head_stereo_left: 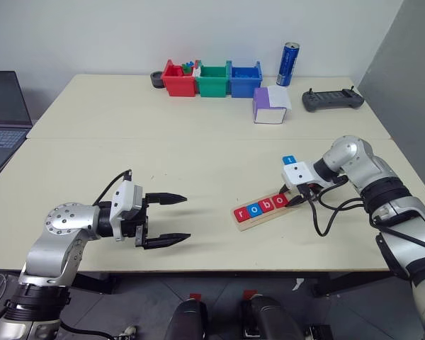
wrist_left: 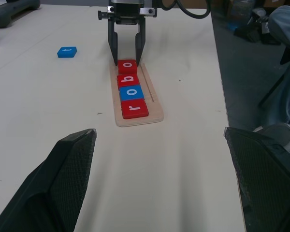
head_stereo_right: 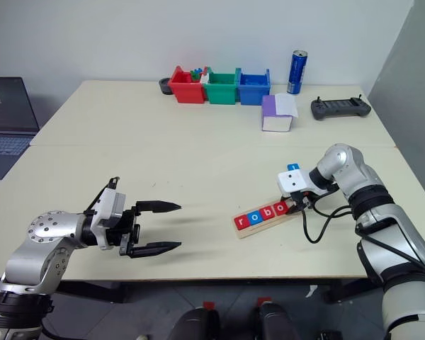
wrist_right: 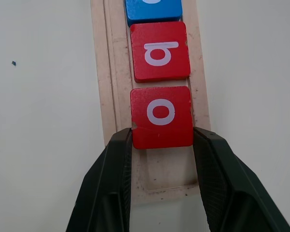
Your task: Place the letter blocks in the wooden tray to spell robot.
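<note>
With the right gripper (wrist_right: 162, 145) clamped on the red "o" block (wrist_right: 161, 116) in the wooden tray (wrist_left: 154, 104), lifting unreleased could drag it out; the left gripper (head_stereo_left: 163, 219) hangs wide open and empty.

I see four small square letter tiles in the long pale wooden tray (wrist_left: 154, 104): a red "r" tile (wrist_left: 134, 109), a blue "o" tile (wrist_left: 131, 92), a red "b" tile (wrist_left: 127, 79) and a red "o" tile (wrist_right: 161, 117), all with white letters. A blue "t" tile (wrist_left: 66, 51) lies on the cream tabletop (head_stereo_left: 163, 152). Both tools have black fingers (wrist_right: 113, 183). Toward the top of the frame I see a red bin (head_stereo_left: 177, 80), a green bin (head_stereo_left: 212, 81), a blue bin (head_stereo_left: 245, 81) and a blue can (head_stereo_left: 290, 64).
</note>
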